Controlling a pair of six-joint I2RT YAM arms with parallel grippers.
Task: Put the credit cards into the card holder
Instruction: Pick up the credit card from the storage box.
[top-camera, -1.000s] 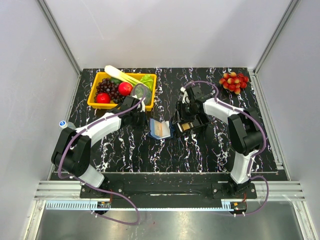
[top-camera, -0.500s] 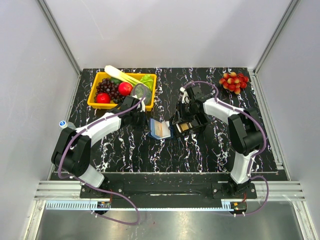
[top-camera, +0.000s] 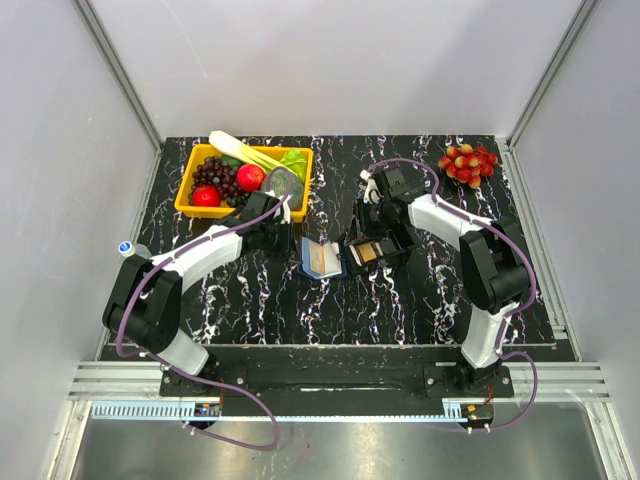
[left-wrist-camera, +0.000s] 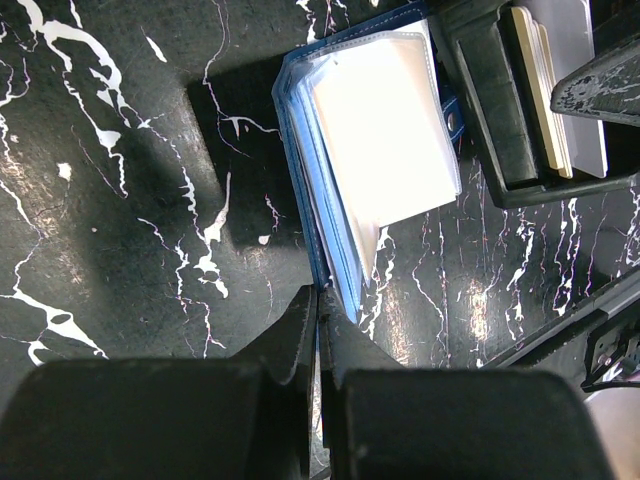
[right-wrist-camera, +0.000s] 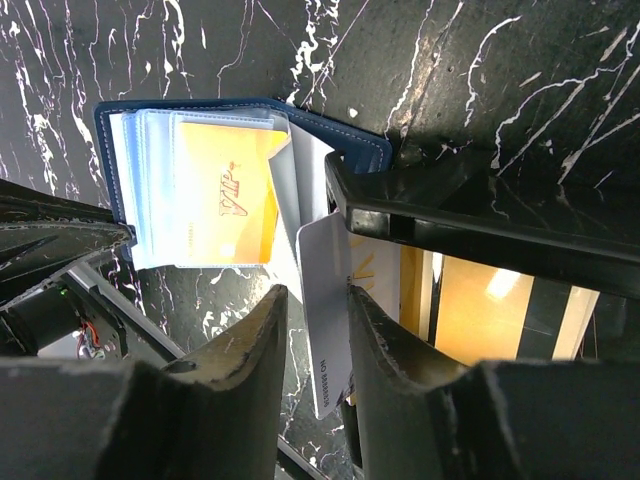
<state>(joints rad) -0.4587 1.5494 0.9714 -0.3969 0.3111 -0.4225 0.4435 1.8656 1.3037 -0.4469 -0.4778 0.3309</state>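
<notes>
The dark-blue card holder (top-camera: 322, 258) lies open on the table left of the black tray (top-camera: 396, 262). My left gripper (left-wrist-camera: 320, 300) is shut on the edge of the card holder's blue cover (left-wrist-camera: 300, 190), and its clear sleeves (left-wrist-camera: 385, 140) fan upward. An orange card (right-wrist-camera: 225, 195) sits in one sleeve. My right gripper (right-wrist-camera: 315, 295) straddles a white credit card (right-wrist-camera: 325, 330) standing on edge at the tray's rim (right-wrist-camera: 450, 225). That card touches the right finger (right-wrist-camera: 385, 340), with a gap to the left one. Tan and white cards (right-wrist-camera: 470, 315) lie in the tray.
A yellow basket (top-camera: 240, 213) of fruit and vegetables stands at the back left, just behind the left arm. A bunch of red grapes (top-camera: 468, 163) lies at the back right. A blue-capped bottle (top-camera: 125, 247) sits at the table's left edge.
The right gripper's jaws have narrowed around the white card, and the tray has shifted slightly towards the card holder. The left gripper has kept its hold.
</notes>
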